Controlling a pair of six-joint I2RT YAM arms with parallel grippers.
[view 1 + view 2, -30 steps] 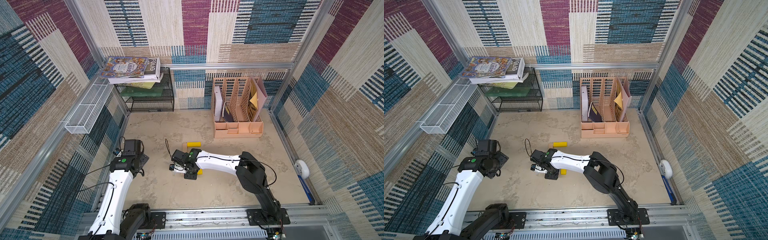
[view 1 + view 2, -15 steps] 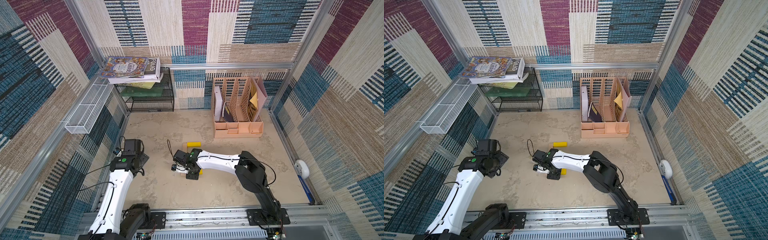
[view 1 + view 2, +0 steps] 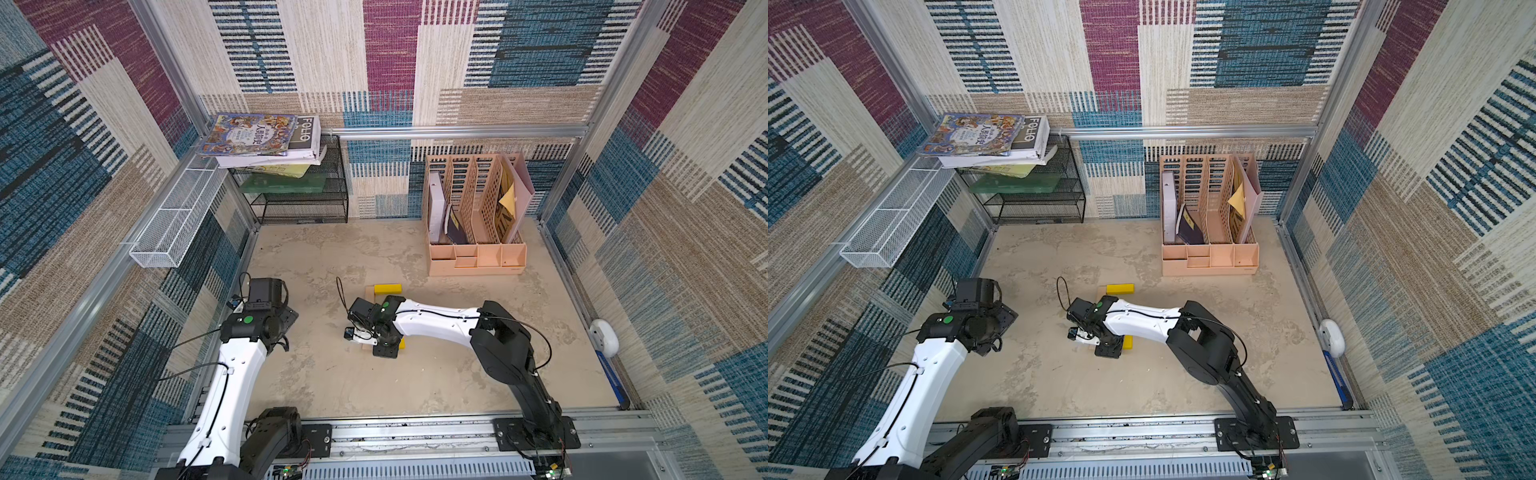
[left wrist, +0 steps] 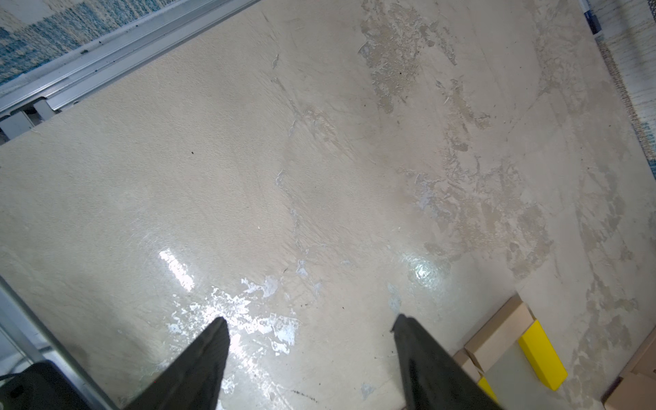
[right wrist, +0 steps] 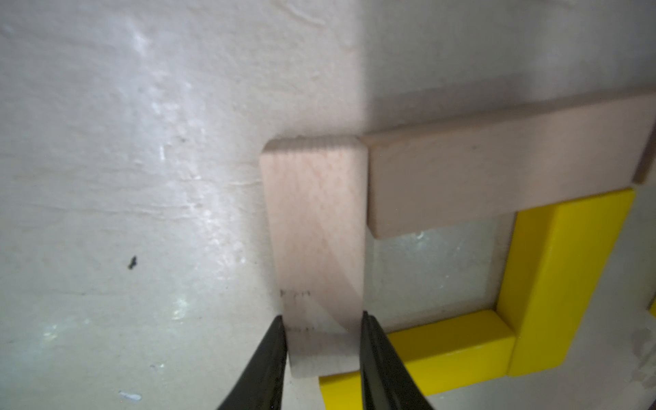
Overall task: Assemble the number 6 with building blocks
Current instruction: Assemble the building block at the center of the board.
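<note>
My right gripper is part open around a pale wooden bar lying flat on the table, with its fingers at the bar's two long sides. This bar meets a second pale bar at a corner. Two yellow bars close a square loop with them. In both top views the right gripper covers most of the blocks. Beyond it, a yellow bar lies beside a pale one. My left gripper hangs open over bare table at the left.
A peach file organiser stands at the back right. At the back left is a black wire shelf with books. A white wire basket hangs on the left wall. A white device sits at the right edge.
The right wrist has shifted slightly over the blocks. The left arm has not moved.
</note>
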